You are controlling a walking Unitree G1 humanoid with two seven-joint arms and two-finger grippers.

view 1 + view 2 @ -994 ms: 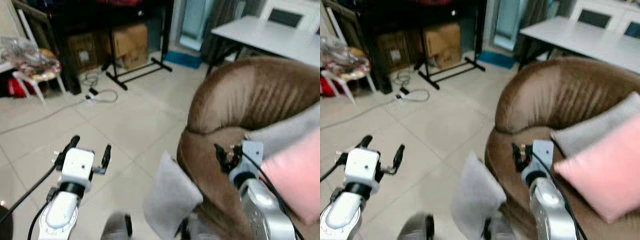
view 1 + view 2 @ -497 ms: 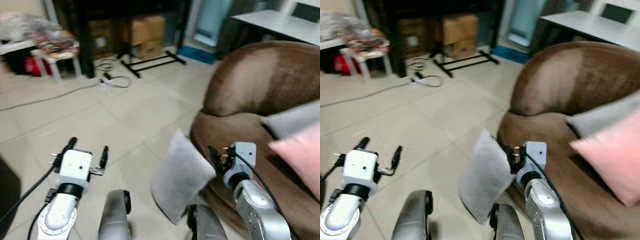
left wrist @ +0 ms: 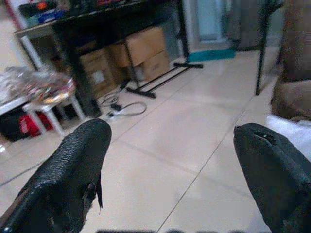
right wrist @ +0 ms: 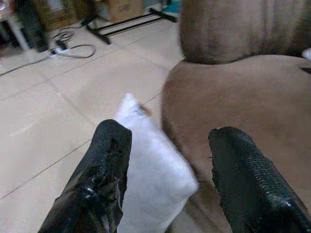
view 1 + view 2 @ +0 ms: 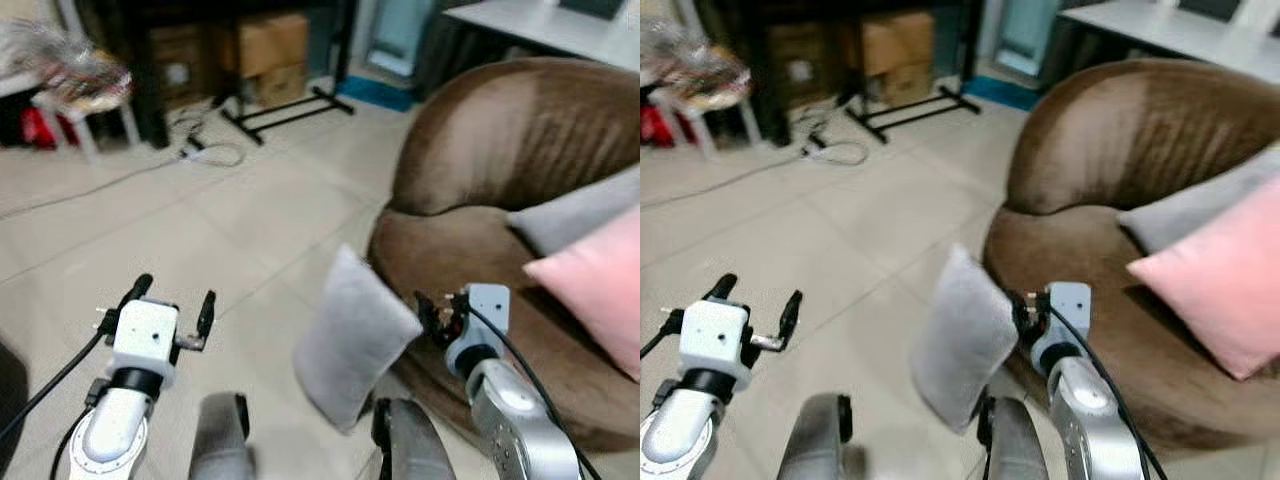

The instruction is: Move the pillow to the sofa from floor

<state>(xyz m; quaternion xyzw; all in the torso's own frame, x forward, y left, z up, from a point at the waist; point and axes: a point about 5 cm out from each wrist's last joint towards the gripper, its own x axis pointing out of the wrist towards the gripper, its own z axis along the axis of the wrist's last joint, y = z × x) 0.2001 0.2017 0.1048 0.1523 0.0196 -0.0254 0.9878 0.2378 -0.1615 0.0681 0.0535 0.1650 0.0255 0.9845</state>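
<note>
Leaning on the sofa, the pillow fronts both spread, empty hands.

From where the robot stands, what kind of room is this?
Probably a home living room: a brown sofa with a pink cushion, tiled floor, and cardboard boxes stored under dark shelving.

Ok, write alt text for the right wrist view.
The right gripper, fingers open, is just beside a grey pillow that stands on the tiled floor against the front of a brown sofa. Cardboard boxes and a cable lie farther back.
</note>
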